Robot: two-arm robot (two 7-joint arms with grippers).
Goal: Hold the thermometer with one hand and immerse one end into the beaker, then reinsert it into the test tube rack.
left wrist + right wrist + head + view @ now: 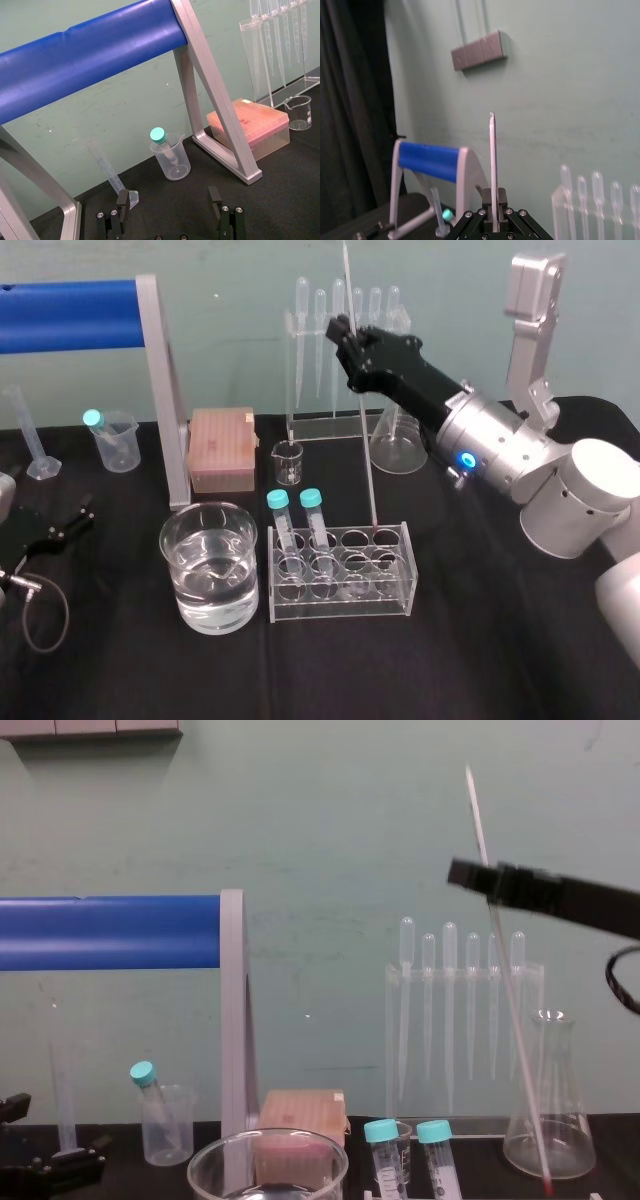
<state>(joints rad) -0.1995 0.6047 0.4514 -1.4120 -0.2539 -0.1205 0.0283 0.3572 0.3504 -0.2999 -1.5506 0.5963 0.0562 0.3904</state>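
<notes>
My right gripper (pixel 345 340) is shut on the thermometer (pixel 362 430), a long thin whitish rod. It grips the rod high up, and the rod leans slightly. Its red tip (pixel 375 531) sits at a back-row hole near the right end of the clear test tube rack (pixel 340 592); how deep it reaches I cannot tell. In the chest view the gripper (pixel 480 877) clamps the rod (pixel 510 1010) well above the table. The beaker (pixel 210 580), wide and part full of water, stands just left of the rack. My left gripper (pixel 168 192) rests open at the table's left side.
Two teal-capped tubes (pixel 296 525) stand in the rack's left holes. Behind it are a pipette stand (pixel 340 350), a conical flask (pixel 398 445), a small glass cup (pixel 288 462) and a pink box (pixel 221 448). A blue-barred frame (pixel 160 390) stands at the left.
</notes>
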